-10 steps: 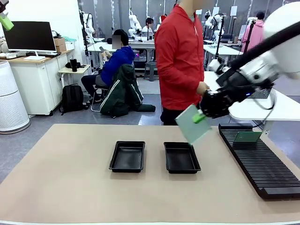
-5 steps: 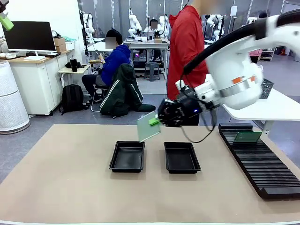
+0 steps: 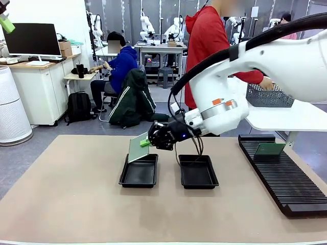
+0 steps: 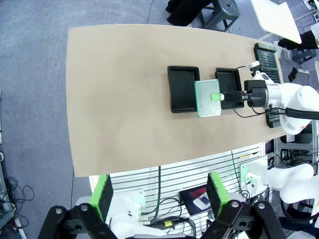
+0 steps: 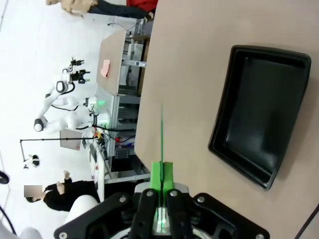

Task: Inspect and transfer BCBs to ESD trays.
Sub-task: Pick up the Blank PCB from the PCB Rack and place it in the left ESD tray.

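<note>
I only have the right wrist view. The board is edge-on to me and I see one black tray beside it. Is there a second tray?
Observer: Yes. In the front view the left tray and the right tray sit side by side, both empty.
Operator: Which one is the board over?
Observer: The right gripper holds the BCB tilted over the far end of the left tray. I cannot tell whether it touches the rim.
Operator: And the other arm?
Observer: The left gripper is open, high above the table, looking down on both trays.
</note>
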